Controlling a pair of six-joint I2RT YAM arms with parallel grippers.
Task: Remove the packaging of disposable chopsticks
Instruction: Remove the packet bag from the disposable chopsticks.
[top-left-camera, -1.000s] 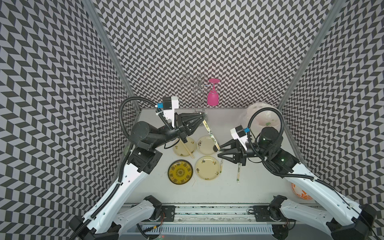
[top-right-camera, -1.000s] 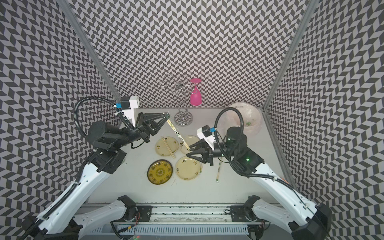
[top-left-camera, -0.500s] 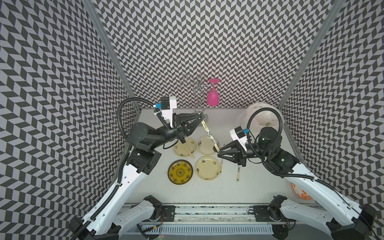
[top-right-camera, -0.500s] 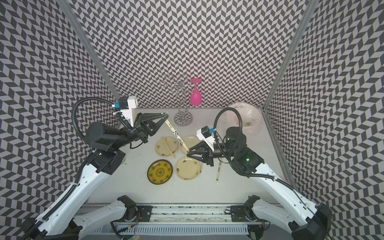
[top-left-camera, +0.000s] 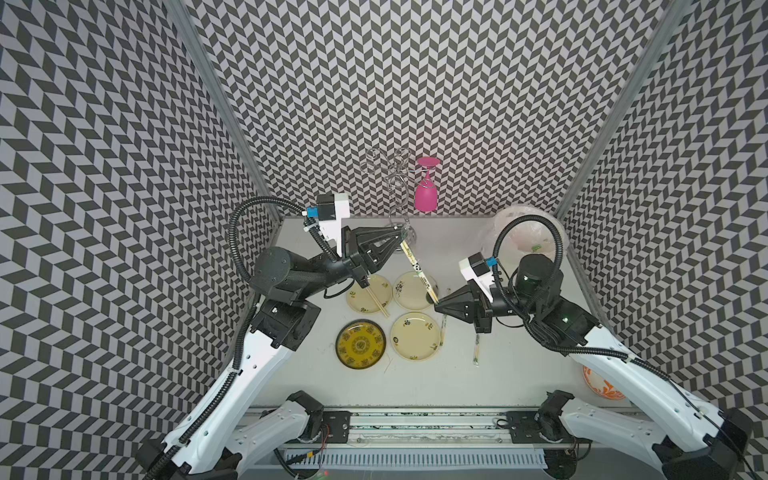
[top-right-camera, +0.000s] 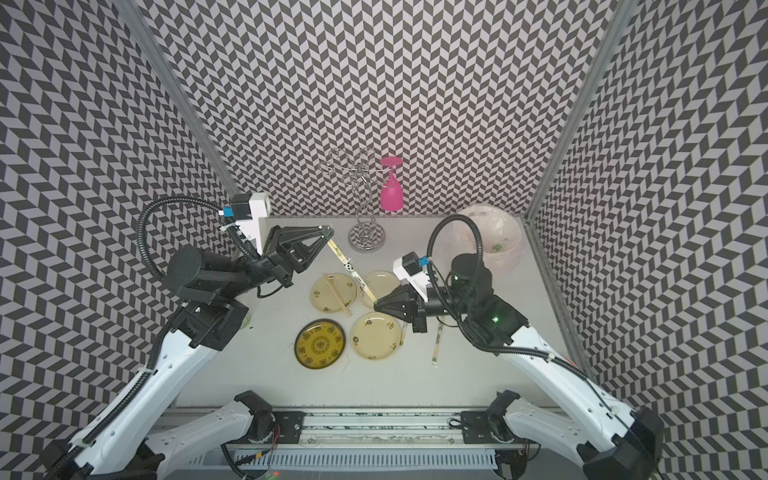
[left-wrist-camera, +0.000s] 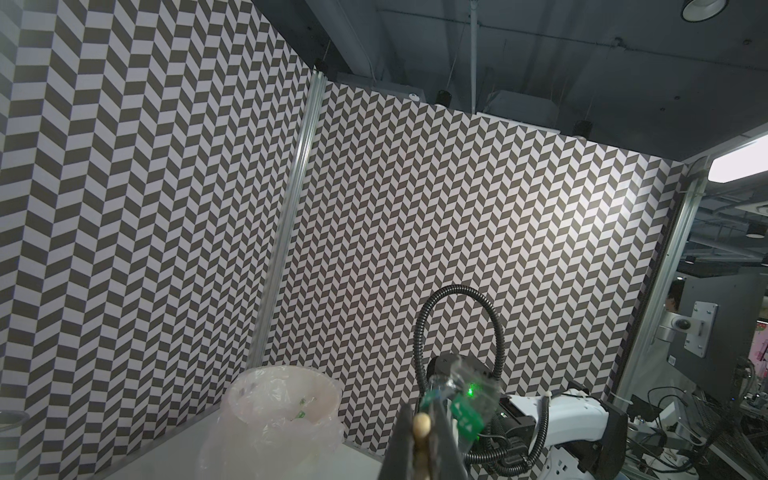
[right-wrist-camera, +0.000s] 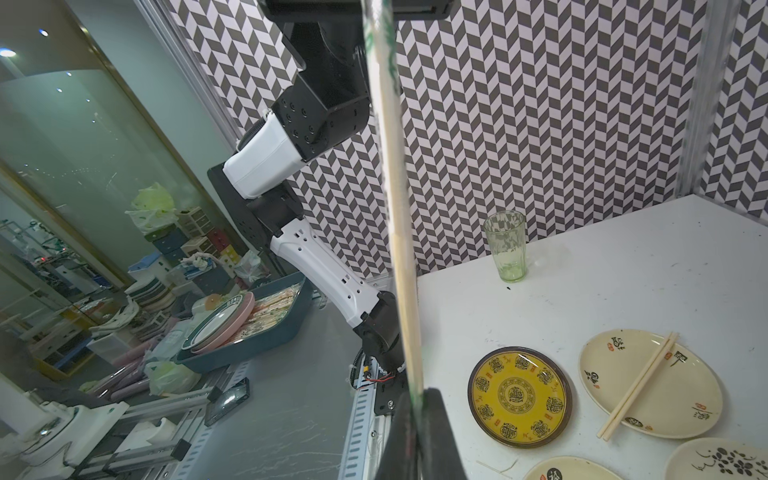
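On the left, our left gripper (top-left-camera: 400, 239) is clamped on the upper end of the wrapped pair. The left wrist view shows the pale wooden tip of the disposable chopsticks (left-wrist-camera: 421, 424) pinched between its fingers, with the green end of the packaging (left-wrist-camera: 464, 413) crumpled just beside them. From there the pair hangs in the air, slanting down over a cream plate (top-left-camera: 405, 291) toward our right gripper (top-left-camera: 436, 306), whose jaws are closed on the lower end of the sleeve. We judge the sticks light and stiff, so they can take a firm pinch at the tip. The thin clear film looks slippery and stretchy, so it is best taken at its free far end, beyond the wood, and drawn straight along the sticks; otherwise it may slide through the pads or bend the pair. Further right, the lined bin (top-left-camera: 505, 218) stands ready for the wrapper. A second ago the right jaws stood open around that lower end, and they have now closed on it; the left grip and the slant of the pair look unchanged.
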